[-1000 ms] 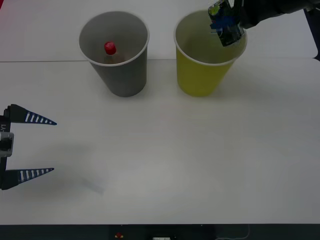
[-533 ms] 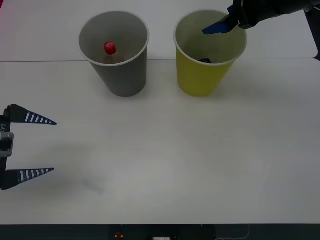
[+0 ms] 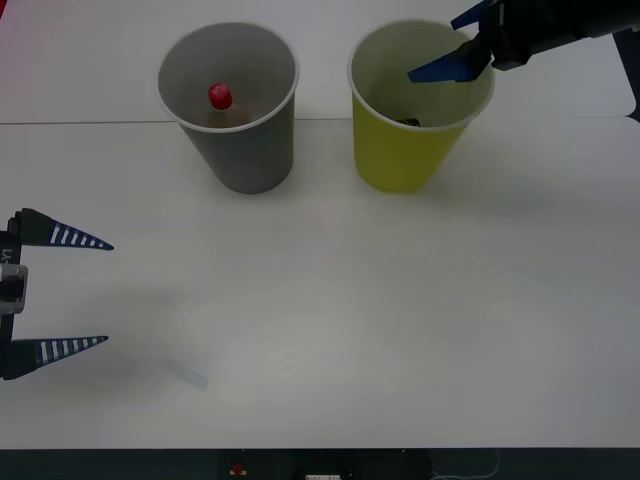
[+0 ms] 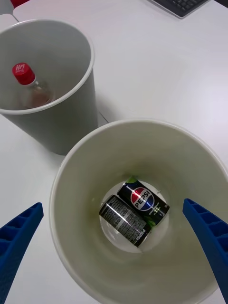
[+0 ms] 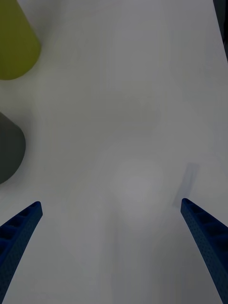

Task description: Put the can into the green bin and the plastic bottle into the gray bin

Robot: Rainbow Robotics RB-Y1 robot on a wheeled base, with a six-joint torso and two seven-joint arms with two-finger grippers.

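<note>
The small dark drink can, with a silver end and a red-white-blue emblem on its label, lies on its side at the bottom of the large yellow-green tapered bin. The clear plastic bottle with a red cap stands inside the gray tapered bin beside it. The right end effector hovers over the green bin's rim, fingers spread wide, empty. The left end effector rests wide open and empty at the plain white table's left edge.

Glossy metal can, matt bins

green bin and gray bin standing apart, table bare before them
</note>
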